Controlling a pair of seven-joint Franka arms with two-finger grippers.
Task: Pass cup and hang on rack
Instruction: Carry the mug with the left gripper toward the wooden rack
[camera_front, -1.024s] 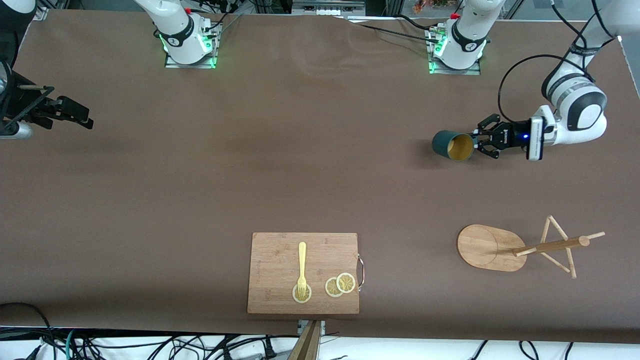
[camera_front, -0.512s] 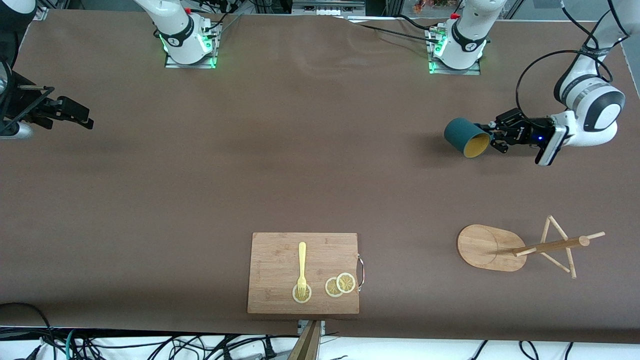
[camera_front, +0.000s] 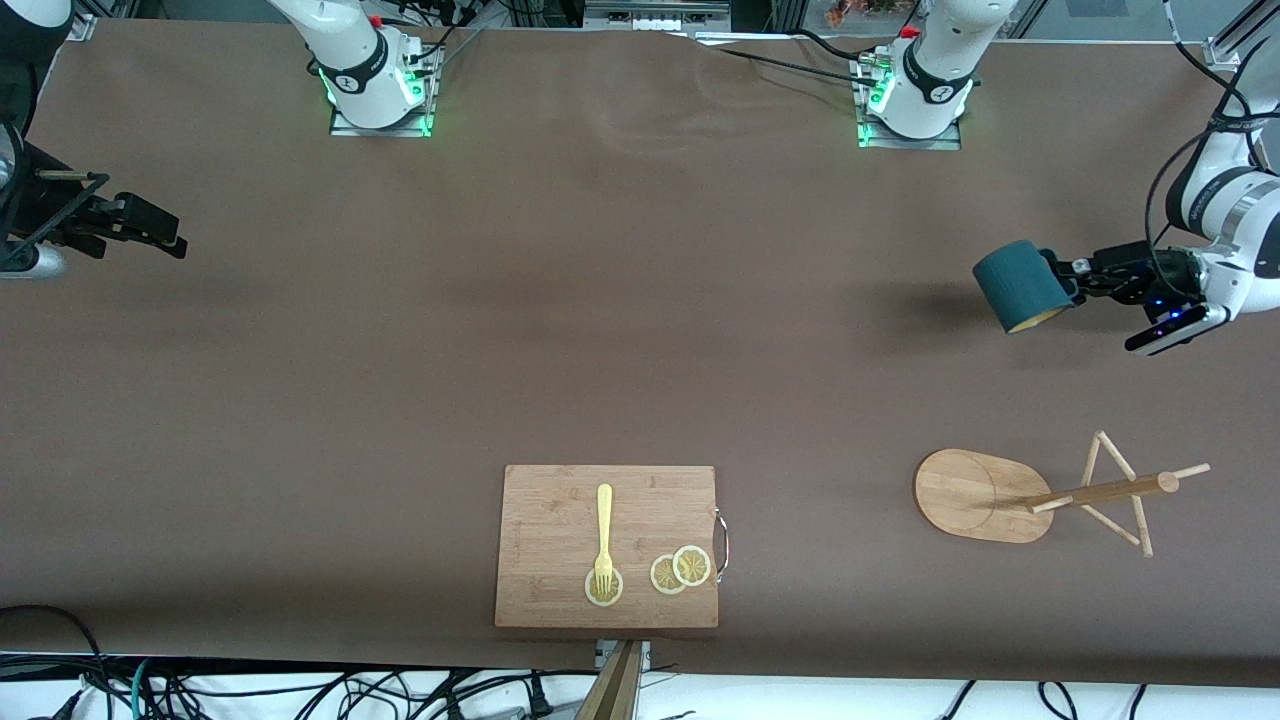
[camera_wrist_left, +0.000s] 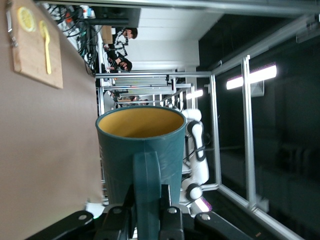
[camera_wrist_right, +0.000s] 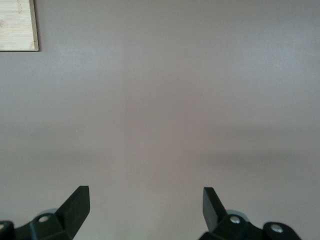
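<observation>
One cup (camera_front: 1018, 288) hangs in the air, clenched by its handle in the left gripper (camera_front: 1072, 283), above the table (camera_front: 640, 330) near the rack (camera_front: 1040, 495). Right gripper (camera_front: 150, 228) waits with spread fingers; no writing is readable.

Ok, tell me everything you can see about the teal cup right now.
The cup is a small dark teal mug with a ribbed outer wall, a yellowish-tan inside and one side handle. It looks ceramic and empty. It hangs tipped in the air over the table's left-arm end, mouth slanting down toward the front camera. Only the left gripper touches it, its fingers shut on the handle.
</observation>
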